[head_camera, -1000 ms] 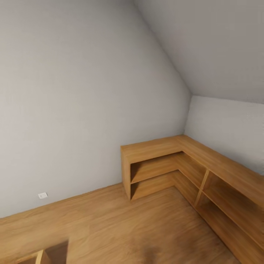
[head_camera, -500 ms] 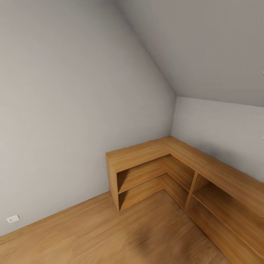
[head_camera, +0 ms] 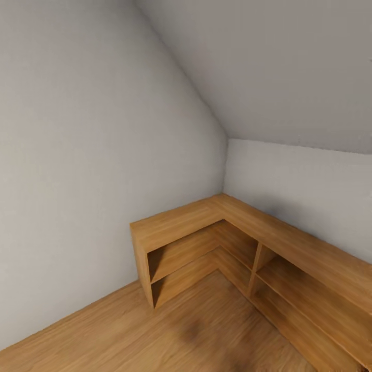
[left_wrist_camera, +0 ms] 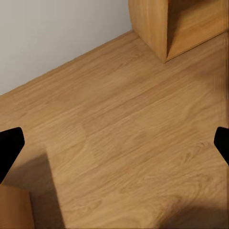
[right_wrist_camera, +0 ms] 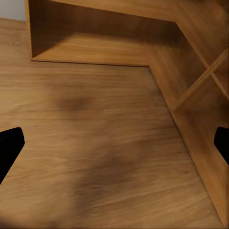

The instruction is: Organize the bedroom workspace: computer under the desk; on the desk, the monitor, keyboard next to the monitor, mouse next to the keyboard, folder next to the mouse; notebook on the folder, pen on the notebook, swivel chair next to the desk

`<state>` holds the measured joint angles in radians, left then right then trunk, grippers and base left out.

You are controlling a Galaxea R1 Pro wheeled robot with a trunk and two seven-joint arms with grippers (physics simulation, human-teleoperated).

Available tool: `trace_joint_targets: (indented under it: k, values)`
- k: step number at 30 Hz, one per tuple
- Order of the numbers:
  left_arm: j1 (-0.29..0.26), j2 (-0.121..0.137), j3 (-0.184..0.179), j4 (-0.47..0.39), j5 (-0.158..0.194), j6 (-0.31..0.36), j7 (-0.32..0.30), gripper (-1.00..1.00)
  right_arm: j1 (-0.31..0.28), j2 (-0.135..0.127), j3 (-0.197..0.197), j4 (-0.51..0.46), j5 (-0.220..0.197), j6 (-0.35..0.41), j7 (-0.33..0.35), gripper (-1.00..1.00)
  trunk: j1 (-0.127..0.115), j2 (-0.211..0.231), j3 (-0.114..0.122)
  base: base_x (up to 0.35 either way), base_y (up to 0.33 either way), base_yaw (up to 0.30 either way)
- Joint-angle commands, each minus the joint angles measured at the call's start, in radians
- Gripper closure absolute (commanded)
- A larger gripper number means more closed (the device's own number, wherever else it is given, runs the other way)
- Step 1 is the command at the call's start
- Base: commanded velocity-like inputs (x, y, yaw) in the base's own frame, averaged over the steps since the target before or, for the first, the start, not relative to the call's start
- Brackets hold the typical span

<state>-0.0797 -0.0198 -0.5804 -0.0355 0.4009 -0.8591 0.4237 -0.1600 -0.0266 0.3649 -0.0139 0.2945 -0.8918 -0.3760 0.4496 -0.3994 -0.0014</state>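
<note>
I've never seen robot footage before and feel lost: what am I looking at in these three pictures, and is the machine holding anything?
It is a simulated wheeled robot with two arms. The big picture comes from a camera on its head: it faces a room corner with a low L-shaped wooden shelf cabinet on a wooden floor against grey walls. Its shelves look bare. The other two pictures come from cameras on the wrists, looking along each claw. The dark tips at the picture edges are the fingers of the left claw and the right claw. Both claws are spread open with only floor between them, so nothing is held.
</note>
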Motion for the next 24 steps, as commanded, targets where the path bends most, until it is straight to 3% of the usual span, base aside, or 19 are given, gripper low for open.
trace_joint_targets:
  k: [1,8,18,24]
  values:
    - [0.000,0.000,-0.009,0.000,0.004,-0.001,0.006,-1.00,0.000,0.000,0.003,0.000,0.009,0.001,-0.010,-1.00,0.000,-0.001,0.001,0.013,0.000,-0.209]
    - [0.000,0.001,-0.009,0.000,0.005,0.001,0.007,-1.00,0.000,0.000,0.003,-0.001,0.009,0.001,-0.011,-1.00,0.000,-0.001,0.007,0.044,0.004,-0.225]
    - [0.000,0.001,-0.009,0.000,0.004,0.002,0.007,-1.00,-0.001,-0.001,0.003,-0.001,0.007,0.001,-0.011,-1.00,0.000,-0.001,0.014,0.253,0.070,-0.270]
    - [0.000,0.000,-0.009,0.000,0.004,0.002,0.007,-1.00,-0.001,0.000,0.002,-0.002,0.003,0.021,-0.011,-1.00,0.000,-0.001,0.015,0.092,0.020,-0.292]
